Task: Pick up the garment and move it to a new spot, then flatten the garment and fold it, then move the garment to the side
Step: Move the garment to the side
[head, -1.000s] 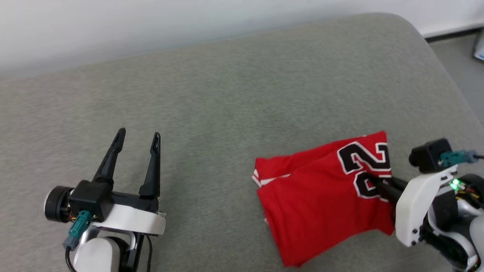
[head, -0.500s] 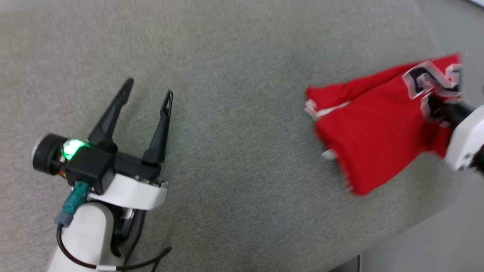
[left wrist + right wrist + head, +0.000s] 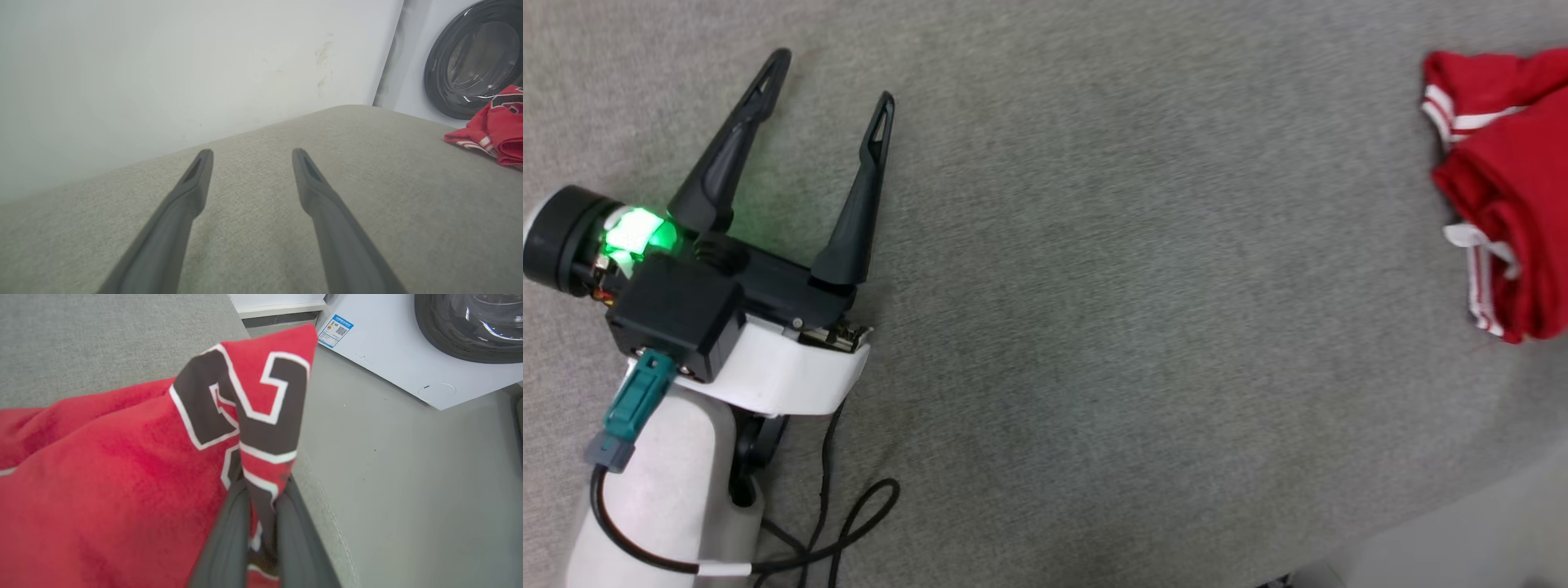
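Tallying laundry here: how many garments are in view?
1: the red garment sits at the cushion's right edge, its numbered corner pinched in the right gripper. Others could be off-camera.

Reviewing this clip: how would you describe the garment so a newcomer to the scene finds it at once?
Start from the broad grey cushion and follow it to the edge nearest the white washing machine. The garment lies bunched there, one corner pinched between the fingers of the right gripper. It is the only red thing, with white striped trim and black white-outlined numerals.
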{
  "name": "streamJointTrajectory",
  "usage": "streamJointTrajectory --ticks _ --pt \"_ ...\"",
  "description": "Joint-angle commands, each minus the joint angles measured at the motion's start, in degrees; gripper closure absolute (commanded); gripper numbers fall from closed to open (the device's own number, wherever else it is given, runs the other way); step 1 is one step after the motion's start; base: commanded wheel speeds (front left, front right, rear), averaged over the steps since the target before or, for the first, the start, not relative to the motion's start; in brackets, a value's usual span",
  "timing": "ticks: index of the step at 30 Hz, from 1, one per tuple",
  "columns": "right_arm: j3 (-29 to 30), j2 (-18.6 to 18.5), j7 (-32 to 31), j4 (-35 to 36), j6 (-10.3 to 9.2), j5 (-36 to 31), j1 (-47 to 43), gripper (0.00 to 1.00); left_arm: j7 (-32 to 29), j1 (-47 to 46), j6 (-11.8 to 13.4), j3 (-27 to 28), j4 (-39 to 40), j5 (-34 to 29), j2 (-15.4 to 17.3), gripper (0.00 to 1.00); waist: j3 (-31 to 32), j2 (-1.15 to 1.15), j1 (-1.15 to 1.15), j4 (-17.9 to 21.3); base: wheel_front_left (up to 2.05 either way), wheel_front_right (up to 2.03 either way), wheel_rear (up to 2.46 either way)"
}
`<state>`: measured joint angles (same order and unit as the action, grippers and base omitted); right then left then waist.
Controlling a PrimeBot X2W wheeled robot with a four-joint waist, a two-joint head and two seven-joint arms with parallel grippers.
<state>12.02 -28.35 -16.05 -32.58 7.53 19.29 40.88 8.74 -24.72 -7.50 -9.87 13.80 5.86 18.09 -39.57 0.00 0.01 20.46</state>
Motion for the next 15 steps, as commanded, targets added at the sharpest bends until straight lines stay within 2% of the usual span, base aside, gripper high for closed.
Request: streamJointTrajectory --ticks 1,4,5,6,7,8,15 --pt "0.3 0.6 0.7 -0.6 -0.09 -0.1 1.2 1.00 -0.2 -0.8 0.0 -0.1 0.4 -0.1 0.3 0.00 -1.6 0.00 -0.01 -1.1 0.00 0.00 0.00" --pt "1.2 1.5 3.9 -3.4 -0.09 -2.4 2.4 1.00 -0.5 -1.2 0.1 -0.2 1.4 -0.3 0.6 0.00 -2.6 0.00 -0.01 -1.4 0.00 0.00 0.00" --pt "1.5 1.9 4.4 -4.5 -0.08 -3.2 2.7 0.93 -0.6 -1.3 0.2 -0.2 1.5 -0.3 0.7 0.00 -2.8 0.00 -0.01 -1.4 0.00 0.00 0.00" --pt "2.0 2.1 5.4 -5.5 -0.09 -4.0 3.2 0.61 -0.8 -1.3 0.2 -0.2 1.6 -0.3 0.8 0.00 -2.9 0.00 -0.01 -1.4 0.00 0.00 0.00" --pt "2.6 2.3 6.6 -6.4 -0.09 -4.9 3.7 0.06 -0.9 -1.2 0.2 -0.2 1.6 -0.2 0.9 0.00 -2.9 0.00 -0.01 -1.5 0.00 0.00 0.00" --pt "3.2 2.5 7.5 -7.6 -0.09 -5.8 4.1 0.00 -0.9 -1.2 0.2 -0.2 1.5 -0.2 0.9 0.00 -2.9 0.00 -0.01 -1.5 0.00 0.00 0.00" --pt "8.9 1.5 17.0 -14.3 -0.09 -14.1 6.7 0.00 0.2 0.0 0.9 -0.7 0.0 0.4 0.3 0.00 0.1 0.00 -0.01 -2.2 0.00 0.00 0.00"
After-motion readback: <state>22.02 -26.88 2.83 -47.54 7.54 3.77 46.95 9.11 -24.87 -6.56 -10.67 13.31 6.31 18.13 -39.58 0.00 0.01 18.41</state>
